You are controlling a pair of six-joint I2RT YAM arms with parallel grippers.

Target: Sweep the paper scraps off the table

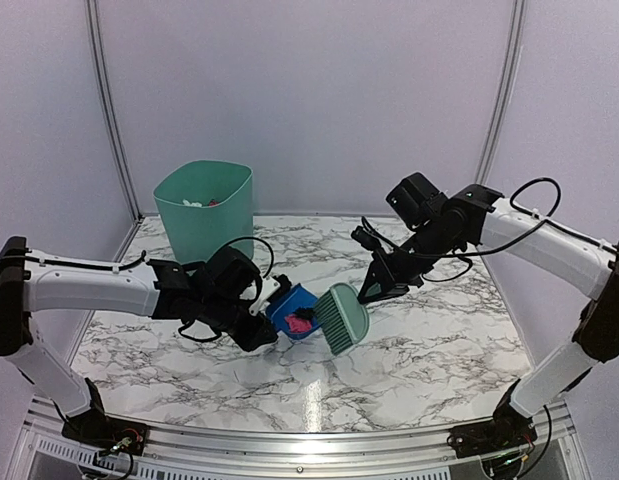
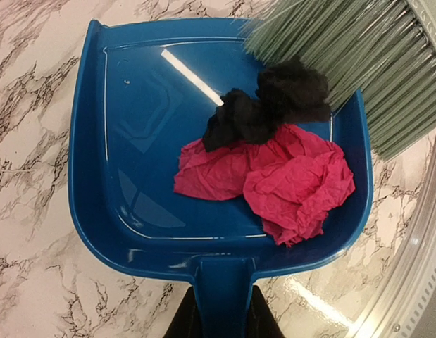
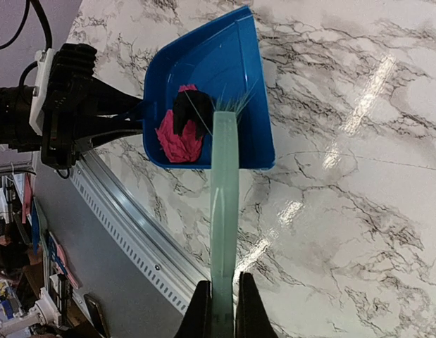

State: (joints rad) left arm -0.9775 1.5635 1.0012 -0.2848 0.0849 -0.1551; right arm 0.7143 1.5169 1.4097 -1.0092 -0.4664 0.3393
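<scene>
A blue dustpan (image 2: 140, 141) lies on the marble table (image 1: 419, 350), and my left gripper (image 2: 223, 320) is shut on its handle. Inside the pan lie paper scraps: a crumpled pink one (image 2: 288, 179) and a black one (image 2: 270, 102) behind it. The same pink scrap (image 3: 174, 141) and black scrap (image 3: 184, 116) show in the right wrist view, in the dustpan (image 3: 225, 63). My right gripper (image 3: 222, 317) is shut on the handle of the mint-green brush (image 3: 223, 211). The brush bristles (image 2: 358, 63) reach over the pan's open mouth, against the black scrap. From above, brush (image 1: 344, 318) and dustpan (image 1: 289, 308) meet at mid-table.
A mint-green bin (image 1: 204, 210) stands at the back left of the table with bits of paper inside. The metal rail (image 1: 309, 440) runs along the near edge, close to the dustpan's right side in the left wrist view.
</scene>
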